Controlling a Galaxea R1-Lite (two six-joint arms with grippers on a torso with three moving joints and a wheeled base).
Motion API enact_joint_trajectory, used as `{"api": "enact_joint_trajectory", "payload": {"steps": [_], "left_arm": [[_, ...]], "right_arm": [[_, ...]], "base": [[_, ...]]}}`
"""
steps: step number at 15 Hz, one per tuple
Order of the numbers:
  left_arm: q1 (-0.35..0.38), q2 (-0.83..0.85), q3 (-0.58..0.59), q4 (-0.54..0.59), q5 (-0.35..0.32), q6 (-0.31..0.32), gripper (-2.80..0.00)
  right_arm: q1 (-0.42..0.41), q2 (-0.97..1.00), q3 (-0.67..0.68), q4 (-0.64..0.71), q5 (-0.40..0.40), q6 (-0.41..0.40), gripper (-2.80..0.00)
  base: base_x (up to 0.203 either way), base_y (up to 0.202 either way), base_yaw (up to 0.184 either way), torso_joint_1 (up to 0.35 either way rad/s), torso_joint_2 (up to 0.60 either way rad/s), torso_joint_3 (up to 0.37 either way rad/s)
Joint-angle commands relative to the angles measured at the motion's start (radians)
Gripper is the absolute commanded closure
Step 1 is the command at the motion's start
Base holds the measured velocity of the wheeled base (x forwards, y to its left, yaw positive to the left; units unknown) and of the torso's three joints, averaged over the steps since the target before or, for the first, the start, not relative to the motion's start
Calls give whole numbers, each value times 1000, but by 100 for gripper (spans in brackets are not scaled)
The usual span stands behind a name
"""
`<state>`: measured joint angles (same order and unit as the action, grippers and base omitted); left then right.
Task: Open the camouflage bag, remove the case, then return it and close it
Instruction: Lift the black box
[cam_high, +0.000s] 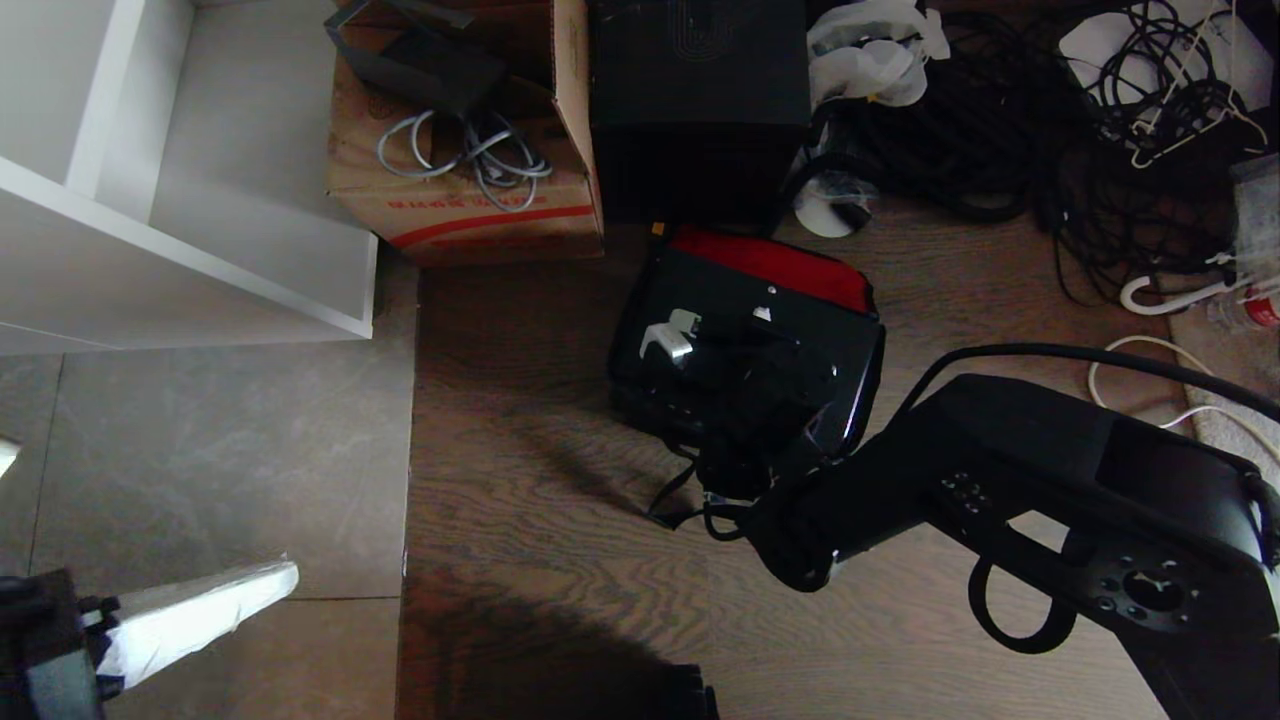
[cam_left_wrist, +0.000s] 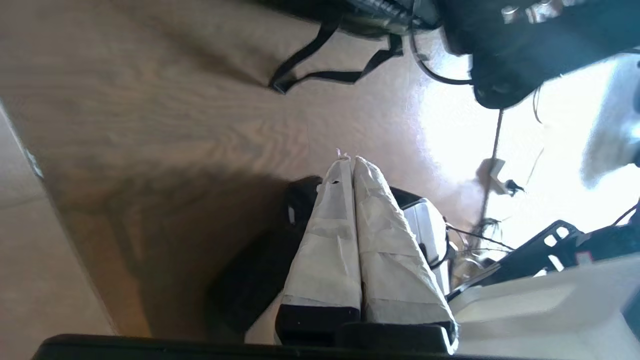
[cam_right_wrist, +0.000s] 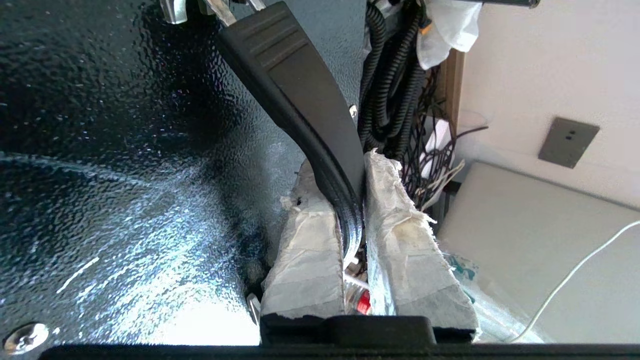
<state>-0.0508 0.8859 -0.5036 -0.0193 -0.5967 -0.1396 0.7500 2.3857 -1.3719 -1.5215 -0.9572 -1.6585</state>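
- Black and rigid, the rectangular case (cam_high: 745, 360) with a pebbled shell sits in the open camouflage bag (cam_high: 640, 405), a boxy soft fabric bag on the brown wood-grain floor (cam_high: 520, 500) in the middle of the head view.
- Behind the case the bag's red lid lining (cam_high: 770, 268) stands up, and a black webbing strap (cam_left_wrist: 320, 62) trails from the bag onto the floor on the near side.
- Reaching in from the right, the right gripper (cam_right_wrist: 350, 240) has its two tape-wrapped fingers (cam_right_wrist: 305, 250) clamped on the case's curved black top handle (cam_right_wrist: 300, 100); the handle runs between the pads, and a silver metal end (cam_high: 668, 338) of it shows on the case top.
- At the lower left corner of the head view, well apart from the bag, the left gripper (cam_left_wrist: 350, 165) hangs over the floor with its white-wrapped fingers (cam_left_wrist: 330, 240) pressed together on nothing.
- Beyond the bag stand a brown cardboard box with a red stripe (cam_high: 470, 190) holding grey cables, and just beside it a taller plain black box (cam_high: 698, 100).
- A white shelf unit (cam_high: 180, 200) fills the upper left, and a heap of black cables (cam_high: 1000, 120) lies at the upper right.
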Motion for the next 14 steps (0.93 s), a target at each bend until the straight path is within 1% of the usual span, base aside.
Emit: {"api": "enact_joint_trajectory", "payload": {"steps": [1,3,4,7,8,11,12,14], "left_arm": [[-8,180,-2,-50,-2,-38,0],[-26,314,-4,-158,1,-111,0],[-56,384,-5,-229,13,-147,0],[-203,583,-17,-451,86,-211,0],[-227,649,-37,-490,98,-234,0],[-252,799,-146,-538,138,-310,0],[-253,838,-174,-555,148,-323,0],[-252,913,-200,-662,152,-343,0]], "right_arm": [[6,-7,-1,-9,-22,-10,0],[7,-3,-1,-9,-24,-10,0],[8,-7,-1,-9,-23,-10,0],[8,-16,-1,-9,-23,-12,0],[12,-21,1,-9,-25,-8,0],[27,-24,1,-9,-35,-11,0],[32,-23,1,-9,-35,-11,0],[44,-36,5,-9,-43,-10,0]], "base": [[0,0,0,0,0,0],[0,0,0,0,0,0],[0,0,0,0,0,0],[0,0,0,0,0,0],[0,0,0,0,0,0],[0,0,0,0,0,0],[0,0,0,0,0,0],[0,0,0,0,0,0]]}}
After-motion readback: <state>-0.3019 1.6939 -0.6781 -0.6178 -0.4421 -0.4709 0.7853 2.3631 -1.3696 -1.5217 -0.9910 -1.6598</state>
